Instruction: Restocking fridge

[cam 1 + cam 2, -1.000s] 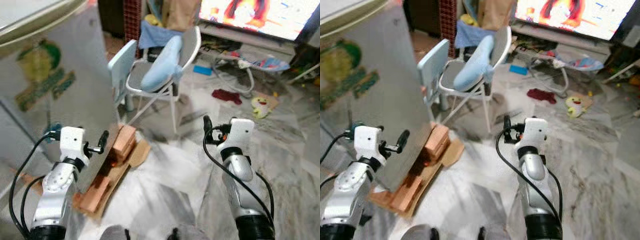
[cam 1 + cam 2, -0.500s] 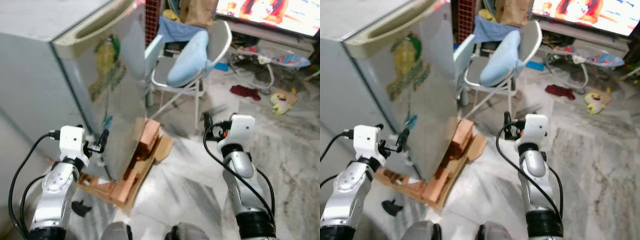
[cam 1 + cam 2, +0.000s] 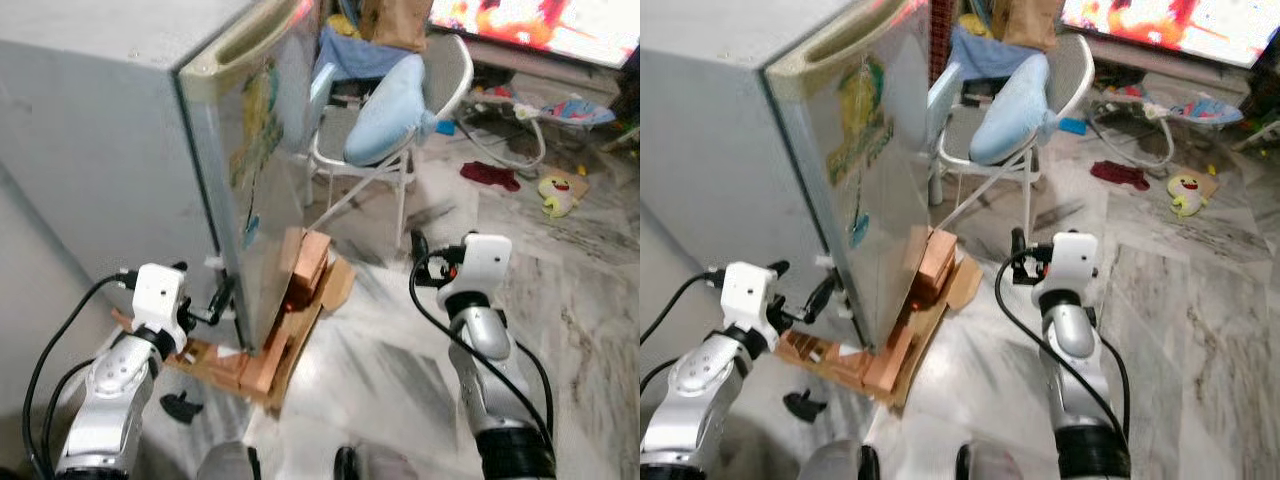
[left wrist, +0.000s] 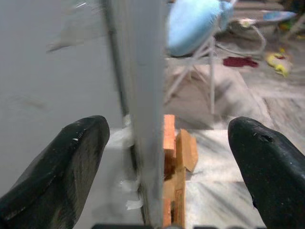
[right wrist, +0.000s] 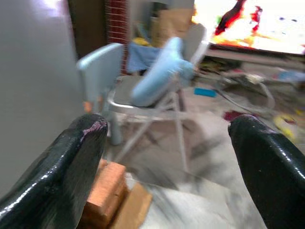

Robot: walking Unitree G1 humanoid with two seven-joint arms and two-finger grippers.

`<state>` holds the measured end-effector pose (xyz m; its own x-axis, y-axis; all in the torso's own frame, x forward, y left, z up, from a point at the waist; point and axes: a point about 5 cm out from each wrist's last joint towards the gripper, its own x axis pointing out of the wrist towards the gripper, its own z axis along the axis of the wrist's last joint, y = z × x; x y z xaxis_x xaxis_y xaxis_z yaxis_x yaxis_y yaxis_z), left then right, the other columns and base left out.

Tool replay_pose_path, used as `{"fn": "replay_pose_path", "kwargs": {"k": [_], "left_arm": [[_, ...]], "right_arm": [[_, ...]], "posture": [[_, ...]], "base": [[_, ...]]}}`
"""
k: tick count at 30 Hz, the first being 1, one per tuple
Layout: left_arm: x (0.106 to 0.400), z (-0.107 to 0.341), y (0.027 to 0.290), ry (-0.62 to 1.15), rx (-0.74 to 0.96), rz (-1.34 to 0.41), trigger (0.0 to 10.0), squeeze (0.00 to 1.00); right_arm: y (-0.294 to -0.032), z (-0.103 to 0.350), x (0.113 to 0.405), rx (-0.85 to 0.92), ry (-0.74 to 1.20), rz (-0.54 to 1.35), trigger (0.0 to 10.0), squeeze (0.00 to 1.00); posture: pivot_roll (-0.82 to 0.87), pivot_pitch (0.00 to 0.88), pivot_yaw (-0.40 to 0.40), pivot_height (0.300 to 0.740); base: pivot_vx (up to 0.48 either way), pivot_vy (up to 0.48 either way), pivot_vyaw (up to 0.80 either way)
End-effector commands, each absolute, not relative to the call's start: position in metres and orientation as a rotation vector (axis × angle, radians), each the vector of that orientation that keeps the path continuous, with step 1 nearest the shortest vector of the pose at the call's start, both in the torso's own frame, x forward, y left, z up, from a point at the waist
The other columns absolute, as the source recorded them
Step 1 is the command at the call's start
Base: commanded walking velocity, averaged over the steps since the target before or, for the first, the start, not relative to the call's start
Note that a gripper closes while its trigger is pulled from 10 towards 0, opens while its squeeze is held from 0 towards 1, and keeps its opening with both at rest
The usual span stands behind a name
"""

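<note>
Boxy grey metal fridge (image 3: pixel 120 150) on orange bricks (image 3: pixel 305 265), marble floor (image 3: pixel 590 300).

Small grey fridge (image 3: pixel 760 150), door shut, with a green-and-yellow sticker (image 3: pixel 862 110), stands on orange bricks (image 3: pixel 930 262) and cardboard. Left tool (image 3: pixel 800 295) is near its lower front corner. Right tool (image 3: pixel 1016 258) hangs over the marble floor (image 3: pixel 1200 330).

L gripper (image 4: pixel 164 167) spread wide, R gripper (image 5: pixel 167 167) likewise — both raised
</note>
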<state>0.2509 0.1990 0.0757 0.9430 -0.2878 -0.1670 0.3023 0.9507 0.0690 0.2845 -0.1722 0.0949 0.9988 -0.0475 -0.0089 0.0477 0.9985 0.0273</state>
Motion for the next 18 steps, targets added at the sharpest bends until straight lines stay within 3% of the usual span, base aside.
{"fn": "replay_pose_path", "kwargs": {"k": [1,10,13,18], "left_arm": [[0.257,0.08,0.198,0.145,0.104,-0.315,10.0,0.0],[0.279,0.085,0.214,0.111,0.091,-0.164,10.0,0.0],[0.286,0.088,0.228,0.098,0.074,-0.063,10.0,0.0],[0.281,0.084,0.237,0.112,0.086,-0.041,10.0,0.0]], "right_arm": [[-0.179,0.096,0.283,0.015,0.009,-0.073,10.0,0.0],[-0.174,0.096,0.278,0.008,0.016,-0.052,10.0,0.0],[-0.17,0.095,0.275,0.011,0.015,-0.049,10.0,0.0],[-0.174,0.091,0.271,0.011,0.024,-0.057,10.0,0.0]], "posture": [[0.01,0.078,-0.071,0.74],[-0.01,0.084,-0.073,0.74],[-0.02,0.077,-0.055,0.74],[0.0,0.06,-0.018,0.74]], "base": [[0.0,0.0,-0.8],[0.0,0.0,-0.8],[0.0,0.0,0.0],[0.0,0.0,0.0]]}}
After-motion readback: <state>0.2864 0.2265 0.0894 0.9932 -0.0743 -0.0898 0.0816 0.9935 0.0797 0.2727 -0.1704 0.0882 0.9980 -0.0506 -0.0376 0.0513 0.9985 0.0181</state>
